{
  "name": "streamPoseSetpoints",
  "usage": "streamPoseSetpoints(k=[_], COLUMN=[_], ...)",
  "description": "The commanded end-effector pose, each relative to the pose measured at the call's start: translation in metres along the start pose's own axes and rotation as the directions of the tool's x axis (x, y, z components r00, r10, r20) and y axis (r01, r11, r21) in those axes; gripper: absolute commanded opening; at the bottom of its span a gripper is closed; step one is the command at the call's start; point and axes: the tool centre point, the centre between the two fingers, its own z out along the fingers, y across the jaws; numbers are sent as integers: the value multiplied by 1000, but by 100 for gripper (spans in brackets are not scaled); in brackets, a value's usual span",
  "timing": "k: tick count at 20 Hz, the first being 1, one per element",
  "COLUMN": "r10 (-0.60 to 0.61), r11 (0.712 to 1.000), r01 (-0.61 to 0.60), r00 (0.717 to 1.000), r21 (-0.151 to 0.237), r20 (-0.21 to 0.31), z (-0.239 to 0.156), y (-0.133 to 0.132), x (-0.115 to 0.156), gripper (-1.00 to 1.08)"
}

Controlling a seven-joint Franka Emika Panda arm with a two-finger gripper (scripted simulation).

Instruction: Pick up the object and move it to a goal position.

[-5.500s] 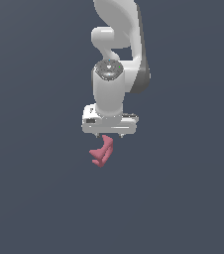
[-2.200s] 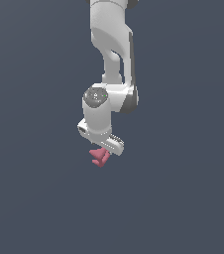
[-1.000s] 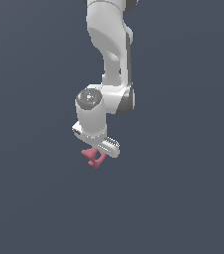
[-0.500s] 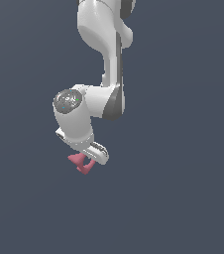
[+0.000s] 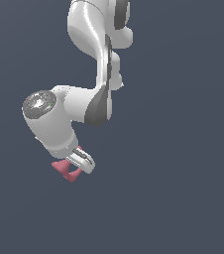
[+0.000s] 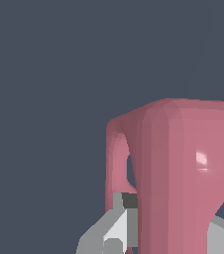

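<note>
A: Where is the pink-red object (image 5: pixel 66 170), and how does the gripper (image 5: pixel 74 166) stand?

B: The object hangs under the white wrist housing (image 5: pixel 52 121), pinched between the 2 fingers (image 6: pixel 115 229); the wrist view shows grey pads flanking its body (image 6: pixel 183 178). No goal marker shows in either view.

A: What does the carry probably demand?

B: Likely a constant squeeze and smooth, slow travel, since the piece is irregular and could pivot in the grip. Release seems wise only once the arm is at rest over the goal.
</note>
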Motion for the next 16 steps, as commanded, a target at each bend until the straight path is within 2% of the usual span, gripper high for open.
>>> streamPoseSetpoints(k=[1, 8, 16], r10=[-1, -1, -1], r11=[1000, 1000, 1000], r01=[1, 1, 1], r00=[1000, 1000, 1000], r21=[0, 0, 0], r20=[0, 0, 0], z=[-4, -11, -13], y=[3, 8, 9], x=[10, 28, 34], gripper=[-100, -100, -100])
